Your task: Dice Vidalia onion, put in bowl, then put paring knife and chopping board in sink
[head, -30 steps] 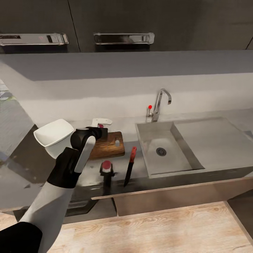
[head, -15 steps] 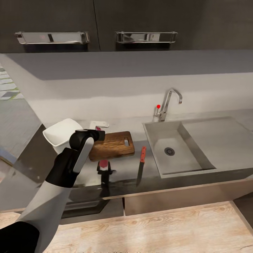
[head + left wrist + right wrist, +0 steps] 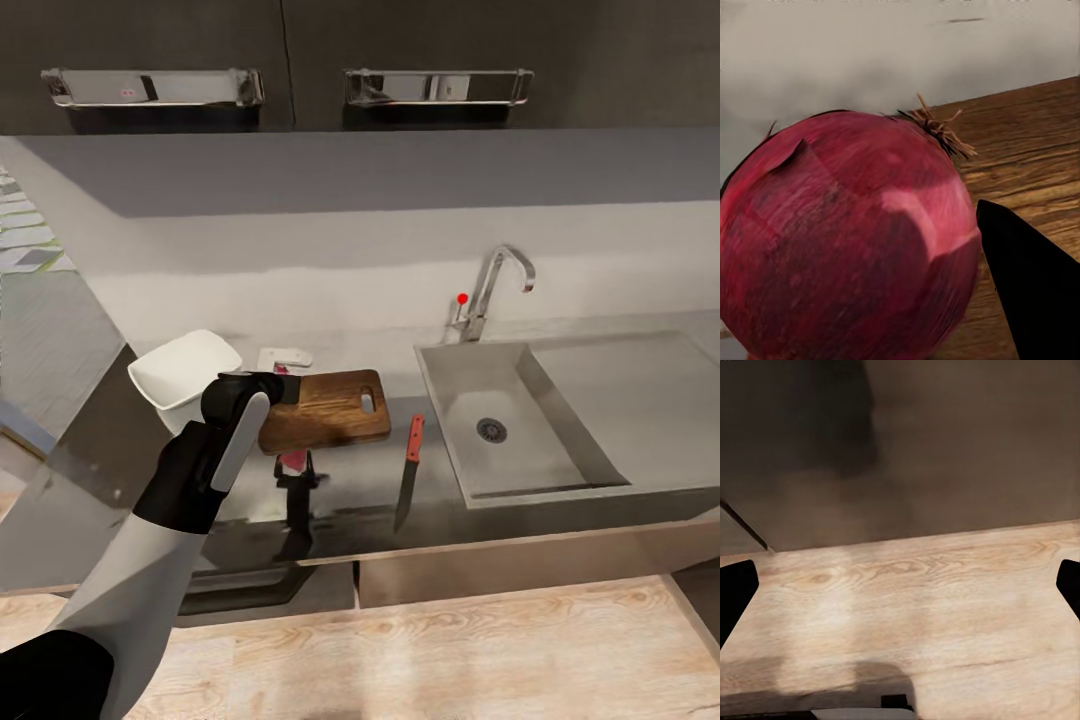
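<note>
Over the chopping board's (image 3: 325, 410) nine o'clock edge, my left gripper (image 3: 288, 385) stays clamped on the Vidalia onion (image 3: 844, 236). My view has swung since a second ago, not the things. The paring knife (image 3: 409, 473) waits at the board's four o'clock. My right gripper's (image 3: 900, 600) fingers stand wide over floor.

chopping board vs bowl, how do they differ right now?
The chopping board is dark brown wood; the bowl is white. The chopping board lies flat with an oval slot near one end; the bowl stands taller, open-topped. The chopping board lies nearer the sink than the bowl. Both rest on the countertop.
</note>
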`<state>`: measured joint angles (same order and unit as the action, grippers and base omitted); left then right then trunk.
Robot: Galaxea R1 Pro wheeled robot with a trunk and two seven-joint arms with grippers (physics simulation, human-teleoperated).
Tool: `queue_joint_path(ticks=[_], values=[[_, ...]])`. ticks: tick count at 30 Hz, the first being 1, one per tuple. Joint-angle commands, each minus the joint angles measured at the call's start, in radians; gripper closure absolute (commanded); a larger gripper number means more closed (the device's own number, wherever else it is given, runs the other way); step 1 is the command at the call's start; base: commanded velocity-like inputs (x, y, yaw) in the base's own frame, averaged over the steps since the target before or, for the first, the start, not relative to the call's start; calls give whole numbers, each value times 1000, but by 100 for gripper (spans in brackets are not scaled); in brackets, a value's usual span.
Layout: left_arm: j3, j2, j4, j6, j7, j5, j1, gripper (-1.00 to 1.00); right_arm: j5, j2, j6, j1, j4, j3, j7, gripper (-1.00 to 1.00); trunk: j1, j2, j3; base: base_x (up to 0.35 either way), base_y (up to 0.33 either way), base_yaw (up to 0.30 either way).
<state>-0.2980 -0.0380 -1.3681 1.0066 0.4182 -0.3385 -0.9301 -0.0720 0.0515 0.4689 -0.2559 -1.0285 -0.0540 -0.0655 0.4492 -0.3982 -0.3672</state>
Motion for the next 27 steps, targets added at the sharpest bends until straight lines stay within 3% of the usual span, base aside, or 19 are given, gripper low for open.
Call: queue_joint_path(ticks=[1,27], values=[[-1,-2,-3,3,10,-10,-1,100,-8,1,1,0,-1,-1,-5,-100,1,-2,-2,118,-122,49],[-3,-18,-17,3,10,-11,-1,100,-8,1,1,0,-2,-1,-5,-100,1,-2,-4,25,-97,4]])
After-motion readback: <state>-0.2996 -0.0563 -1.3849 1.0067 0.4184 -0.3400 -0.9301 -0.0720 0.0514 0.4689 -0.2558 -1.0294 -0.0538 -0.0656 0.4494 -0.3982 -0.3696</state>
